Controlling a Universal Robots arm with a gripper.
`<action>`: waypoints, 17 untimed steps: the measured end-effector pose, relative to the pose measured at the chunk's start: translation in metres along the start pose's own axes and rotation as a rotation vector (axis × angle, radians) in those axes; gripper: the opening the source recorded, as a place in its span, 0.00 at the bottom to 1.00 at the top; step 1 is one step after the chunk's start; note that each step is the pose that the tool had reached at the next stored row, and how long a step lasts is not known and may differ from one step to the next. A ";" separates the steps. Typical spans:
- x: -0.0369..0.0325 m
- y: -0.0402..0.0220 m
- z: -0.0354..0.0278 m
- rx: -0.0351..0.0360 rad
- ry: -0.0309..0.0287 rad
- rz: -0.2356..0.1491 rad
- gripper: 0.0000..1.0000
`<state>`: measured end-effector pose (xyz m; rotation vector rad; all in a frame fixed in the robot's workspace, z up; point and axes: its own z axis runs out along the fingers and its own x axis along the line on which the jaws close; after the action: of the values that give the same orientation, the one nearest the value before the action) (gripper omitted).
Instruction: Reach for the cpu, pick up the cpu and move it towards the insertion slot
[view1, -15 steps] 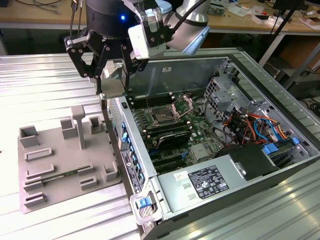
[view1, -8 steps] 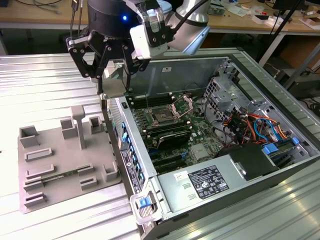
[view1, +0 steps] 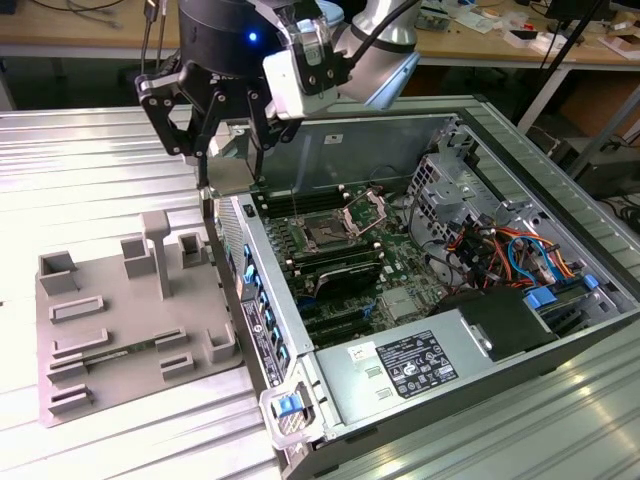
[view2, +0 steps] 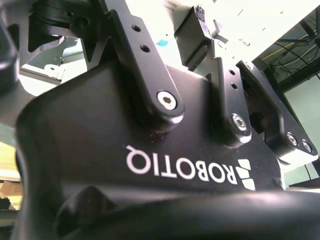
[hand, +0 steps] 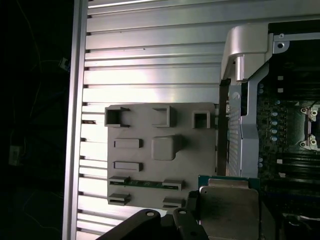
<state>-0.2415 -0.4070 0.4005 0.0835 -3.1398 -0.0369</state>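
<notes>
while the cpu (hand: 229, 209) sits pinched in the gripper (hand: 200, 220), its silvery metal top and green rim show close up in the first wrist view, with the black fingers (hand: 187, 222) pressed against its edge. in the exterior view the gripper (view1: 228, 180) hangs in the air above the near wall of the open computer case (view1: 520, 330), its dark fingers (view1: 205, 130) drawn in around a pale flat square, the cpu (view1: 228, 175), held clear of everything under it. the insertion slot (view1: 325, 236) lies inside the case on the green board (view1: 400, 255), a dark square socket with a silvery frame and its metal lid (view1: 366, 211) tipped up, toward the exterior view's right of the held chip and well apart from it. long black memory slots (view1: 340, 262) run just beside the socket. on the exterior view's left, the grey plastic tray (view1: 110, 340) with raised frames rests on the ribbed metal table (view1: 90, 150), next to the case. in the second wrist view the gripper's black body and linkage bars show from very near.
</notes>
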 end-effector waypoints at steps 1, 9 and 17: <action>-0.0002 0.0000 0.0000 0.0000 0.0000 0.000 0.55; -0.0019 -0.0001 0.0004 0.0000 0.0000 0.000 0.55; -0.0033 -0.0002 0.0008 0.0000 0.0000 0.000 0.55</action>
<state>-0.2382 -0.4070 0.3997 0.0837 -3.1397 -0.0369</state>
